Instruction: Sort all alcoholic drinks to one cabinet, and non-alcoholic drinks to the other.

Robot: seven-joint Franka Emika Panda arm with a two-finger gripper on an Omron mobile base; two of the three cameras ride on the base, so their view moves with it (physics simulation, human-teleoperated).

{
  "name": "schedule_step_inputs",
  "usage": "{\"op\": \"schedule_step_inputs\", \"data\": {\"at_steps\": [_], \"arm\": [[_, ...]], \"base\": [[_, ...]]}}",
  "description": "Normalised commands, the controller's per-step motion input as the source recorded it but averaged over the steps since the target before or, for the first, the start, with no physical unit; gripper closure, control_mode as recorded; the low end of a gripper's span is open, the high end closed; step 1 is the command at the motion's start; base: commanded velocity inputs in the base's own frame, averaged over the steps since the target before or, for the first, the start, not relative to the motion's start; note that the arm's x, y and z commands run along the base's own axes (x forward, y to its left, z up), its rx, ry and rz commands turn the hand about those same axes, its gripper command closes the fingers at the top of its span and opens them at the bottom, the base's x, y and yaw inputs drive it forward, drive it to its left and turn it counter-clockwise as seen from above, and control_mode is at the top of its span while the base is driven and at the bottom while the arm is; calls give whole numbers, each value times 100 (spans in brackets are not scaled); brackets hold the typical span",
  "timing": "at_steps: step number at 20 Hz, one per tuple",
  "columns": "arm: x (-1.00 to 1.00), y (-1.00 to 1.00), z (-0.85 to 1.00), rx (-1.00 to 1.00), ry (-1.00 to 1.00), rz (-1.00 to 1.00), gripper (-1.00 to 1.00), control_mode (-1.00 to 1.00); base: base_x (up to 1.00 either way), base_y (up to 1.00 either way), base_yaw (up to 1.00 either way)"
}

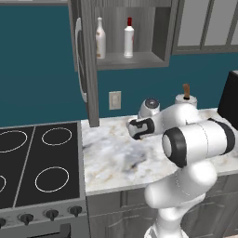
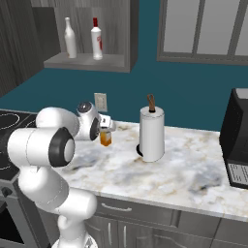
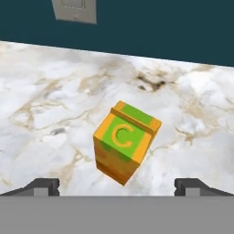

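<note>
I see two bottles [image 1: 114, 37] shelved in the open cabinet [image 1: 132, 59]; the orange juice carton [image 3: 125, 141] waits on the counter [image 3: 55, 114] under my wide-open, empty gripper [image 3: 117, 186].

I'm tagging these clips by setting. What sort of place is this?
A home kitchen, rendered rather than real. A stove sits beside a marble counter, an open wall cabinet holds two bottles, and a paper towel roll stands near a coffee machine.
</note>
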Motion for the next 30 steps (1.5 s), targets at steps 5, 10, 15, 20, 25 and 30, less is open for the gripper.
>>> {"op": "schedule_step_inputs", "data": {"at_steps": [5, 10, 15, 20, 25, 30], "arm": [[35, 0, -17, 0, 0, 0, -100, -100], [24, 0, -20, 0, 0, 0, -100, -100], [16, 0, -18, 0, 0, 0, -100, -100], [9, 0, -10, 0, -1, 0, -100, -100], [1, 0, -5, 0, -1, 0, 100, -100], [0, 0, 0, 0, 0, 0, 100, -100]], "base": [[0, 0, 0], [0, 0, 0], [0, 0, 0], [0, 0, 0], [0, 0, 0], [0, 0, 0]]}}
